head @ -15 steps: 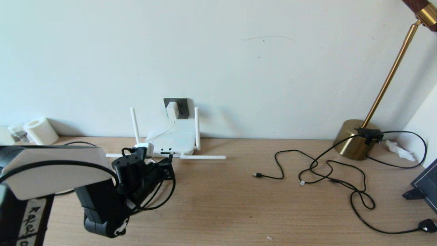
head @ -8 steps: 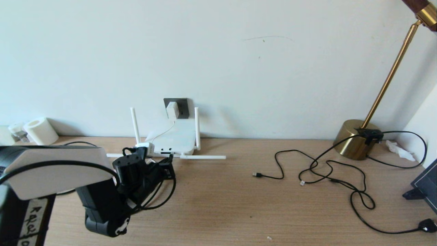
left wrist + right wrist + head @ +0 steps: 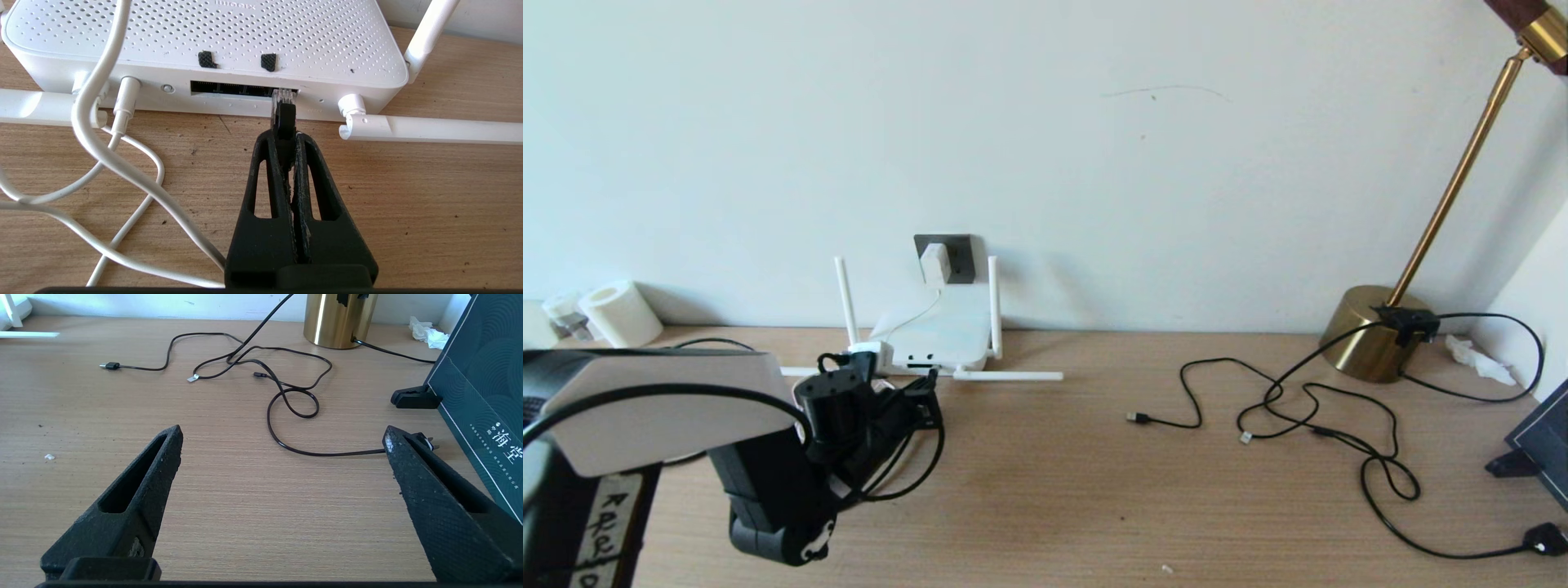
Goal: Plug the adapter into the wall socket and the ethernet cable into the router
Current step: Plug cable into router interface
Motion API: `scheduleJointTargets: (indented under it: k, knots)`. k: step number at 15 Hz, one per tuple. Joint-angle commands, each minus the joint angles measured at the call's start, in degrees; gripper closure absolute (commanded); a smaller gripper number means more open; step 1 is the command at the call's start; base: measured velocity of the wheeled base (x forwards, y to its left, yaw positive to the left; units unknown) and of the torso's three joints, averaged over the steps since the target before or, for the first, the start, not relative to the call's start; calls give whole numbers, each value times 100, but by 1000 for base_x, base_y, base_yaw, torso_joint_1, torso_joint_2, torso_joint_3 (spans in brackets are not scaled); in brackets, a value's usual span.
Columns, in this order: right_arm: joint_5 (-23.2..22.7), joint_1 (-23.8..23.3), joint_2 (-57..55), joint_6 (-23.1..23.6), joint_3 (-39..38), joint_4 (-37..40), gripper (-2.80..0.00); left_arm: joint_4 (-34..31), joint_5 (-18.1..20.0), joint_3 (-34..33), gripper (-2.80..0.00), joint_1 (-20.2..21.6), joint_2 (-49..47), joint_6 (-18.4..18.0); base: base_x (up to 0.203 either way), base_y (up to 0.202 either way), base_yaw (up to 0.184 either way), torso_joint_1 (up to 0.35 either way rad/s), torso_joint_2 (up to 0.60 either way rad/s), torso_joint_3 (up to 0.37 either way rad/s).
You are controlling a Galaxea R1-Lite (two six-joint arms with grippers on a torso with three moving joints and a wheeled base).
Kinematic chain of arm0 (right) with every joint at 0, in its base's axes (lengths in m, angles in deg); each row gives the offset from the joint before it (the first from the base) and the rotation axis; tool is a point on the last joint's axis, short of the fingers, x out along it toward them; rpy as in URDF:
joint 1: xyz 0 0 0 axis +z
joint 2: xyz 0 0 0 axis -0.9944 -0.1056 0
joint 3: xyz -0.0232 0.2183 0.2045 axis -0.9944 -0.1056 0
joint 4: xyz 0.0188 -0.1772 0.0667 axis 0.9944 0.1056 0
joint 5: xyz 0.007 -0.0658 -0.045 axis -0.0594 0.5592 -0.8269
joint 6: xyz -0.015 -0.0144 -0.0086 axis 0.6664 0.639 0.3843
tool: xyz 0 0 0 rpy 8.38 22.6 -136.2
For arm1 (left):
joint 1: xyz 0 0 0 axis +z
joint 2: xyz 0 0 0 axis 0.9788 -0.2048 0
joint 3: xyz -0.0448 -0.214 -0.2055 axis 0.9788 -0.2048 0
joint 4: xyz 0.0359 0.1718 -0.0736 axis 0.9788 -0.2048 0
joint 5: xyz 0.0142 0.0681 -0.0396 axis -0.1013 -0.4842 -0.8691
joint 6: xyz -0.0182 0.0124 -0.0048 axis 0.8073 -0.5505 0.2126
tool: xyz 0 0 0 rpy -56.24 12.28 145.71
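Observation:
The white adapter (image 3: 935, 261) sits in the dark grey wall socket (image 3: 962, 255), its thin white cord (image 3: 122, 171) running down to the router (image 3: 939, 331). My left gripper (image 3: 286, 136) is shut on the ethernet cable's black plug (image 3: 284, 118). The plug's clear tip touches the right end of the router's (image 3: 204, 36) dark port row (image 3: 233, 87). The black cable loops back under the left arm (image 3: 938, 449). My right gripper (image 3: 282, 433) hangs open over bare table, out of the head view.
A brass lamp base (image 3: 1372, 331) stands at the back right, with thin black USB cables (image 3: 1307, 408) sprawled before it and a black plug (image 3: 1545, 539) near the front edge. A dark box (image 3: 1543, 441) leans at far right. A white roll (image 3: 619, 313) sits back left.
My left arm has stayed in place at the router with the plug in its grip. Everything else stays put.

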Motion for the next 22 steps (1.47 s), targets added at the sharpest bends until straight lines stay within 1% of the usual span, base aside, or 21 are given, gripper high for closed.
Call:
scheduleJointTargets:
  k: [1,12,22]
  knots:
    - [0,0,2,-2,0,-2,-280,45,-5,18,0,-1,-15,5,0,0,0,0,0,0]
    - [0,0,2,-2,0,-2,-280,45,-5,27,0,8,-32,14,0,0,0,0,0,0]
    - [0,0,2,-2,0,-2,-280,45,-5,212,0,26,-95,14,0,0,0,0,0,0]
